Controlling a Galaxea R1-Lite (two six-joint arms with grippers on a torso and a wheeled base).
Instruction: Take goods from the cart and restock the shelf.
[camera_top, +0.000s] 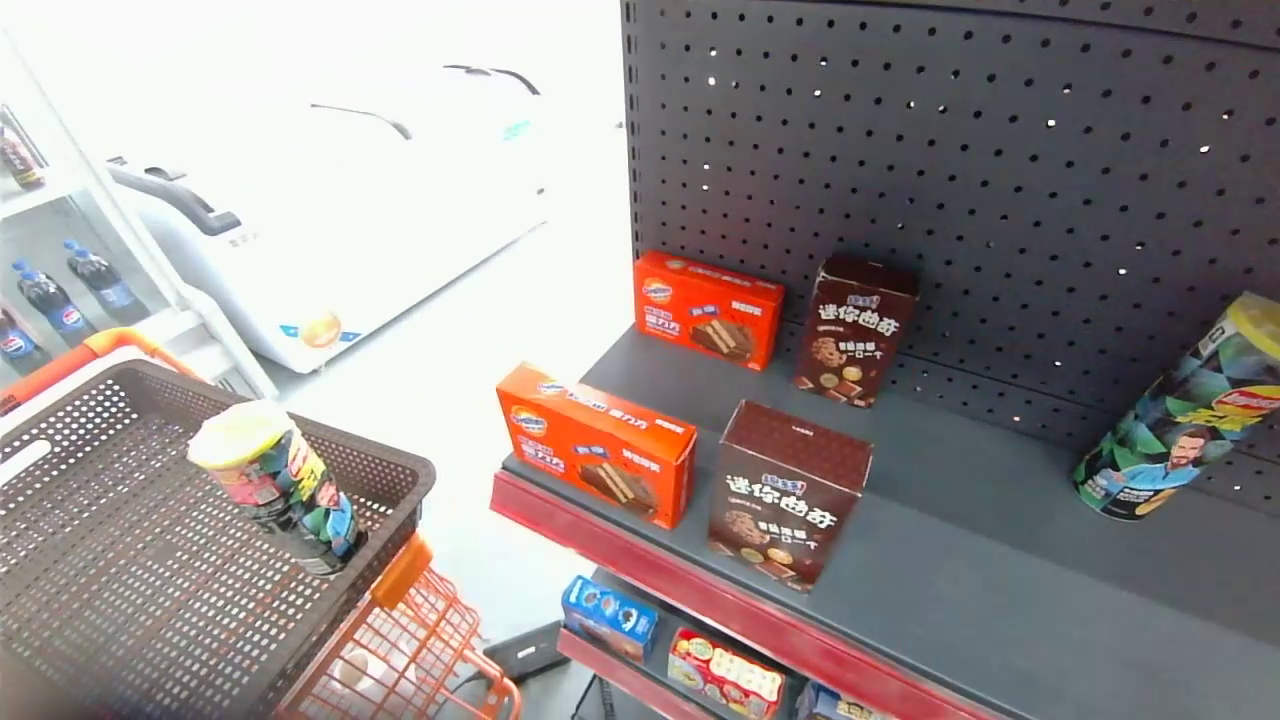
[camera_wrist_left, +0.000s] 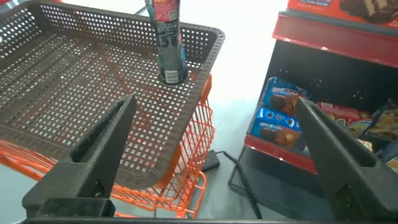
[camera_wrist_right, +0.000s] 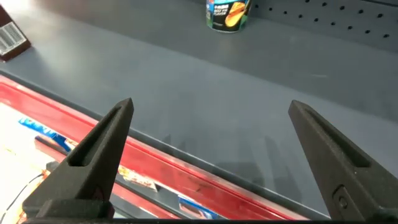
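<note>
Tall can (camera_top: 283, 488), yellow lid, colourful printed wrap

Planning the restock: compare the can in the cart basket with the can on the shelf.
The basket can stands in the cart's brown basket; the shelf can stands on the grey shelf, back against the pegboard. The basket can's label looks mostly dark with red; the shelf can's looks mostly green. Both are tall cylinders with pale lids.
</note>
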